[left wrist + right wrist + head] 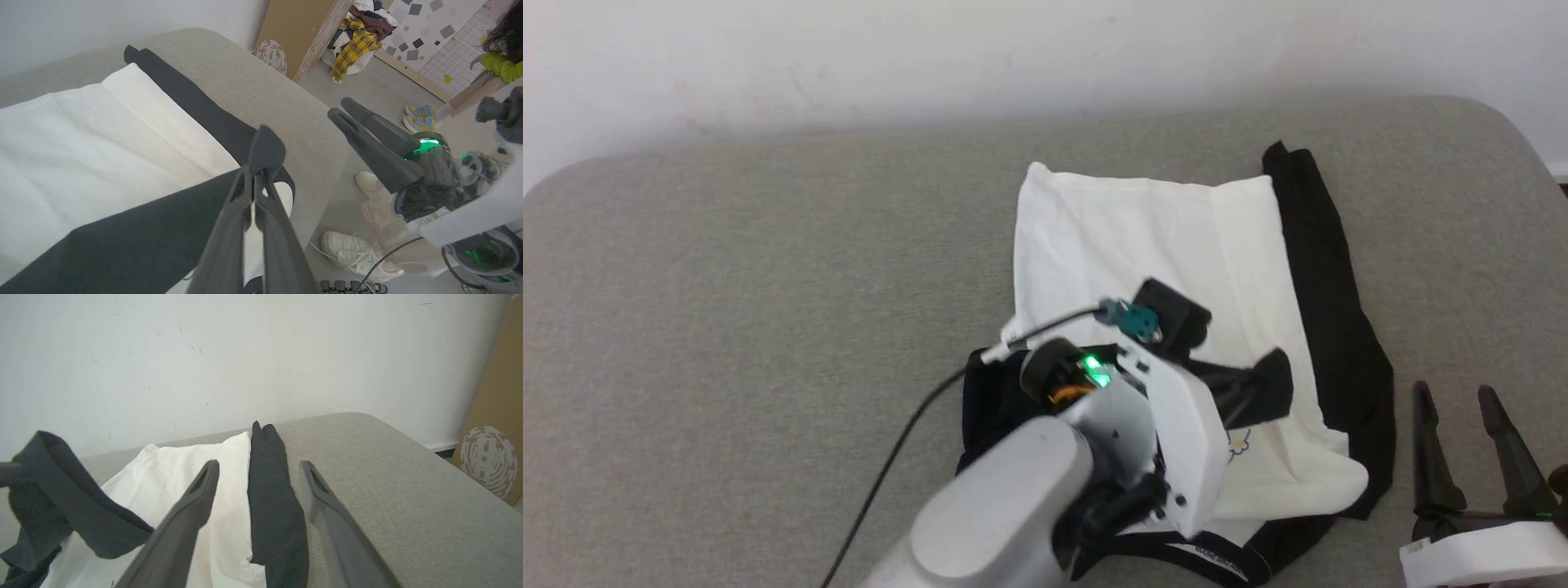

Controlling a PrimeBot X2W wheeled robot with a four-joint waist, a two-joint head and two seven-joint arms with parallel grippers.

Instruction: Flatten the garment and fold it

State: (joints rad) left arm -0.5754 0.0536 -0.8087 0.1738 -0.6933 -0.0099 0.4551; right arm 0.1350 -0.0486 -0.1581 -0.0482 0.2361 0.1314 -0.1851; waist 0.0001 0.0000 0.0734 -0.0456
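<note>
On the grey cushion (727, 286), a T-shirt (1143, 237), white body spread face up, black sleeve along its right edge, collar (1217, 559) toward the near edge. Over the chest, the left gripper (1262, 384), jaws pressed together on the tip of the other black sleeve (1278, 371), raised above the white cloth at the pinch and sagging back toward the near left. Just off the cloth at the near right, the right gripper (1462, 433), jaws wide apart, holding nothing.

Looks to be the sleeve fold: bringing that black sleeve in over the white body.

- Hold the pinch firm and carry the sleeve low, so as not to drag the body cloth along or raise a ridge beneath.
- Draw gently away from the shoulder seam to take out the sag before setting down.
- Lay the sleeve straight, its edge in line with the side of the body, not slanted across the chest.
- Lower until flat on the cloth, then part the jaws and lift straight up to avoid snagging.
- If the body starts to creep, press the near right corner with the free gripper.
</note>
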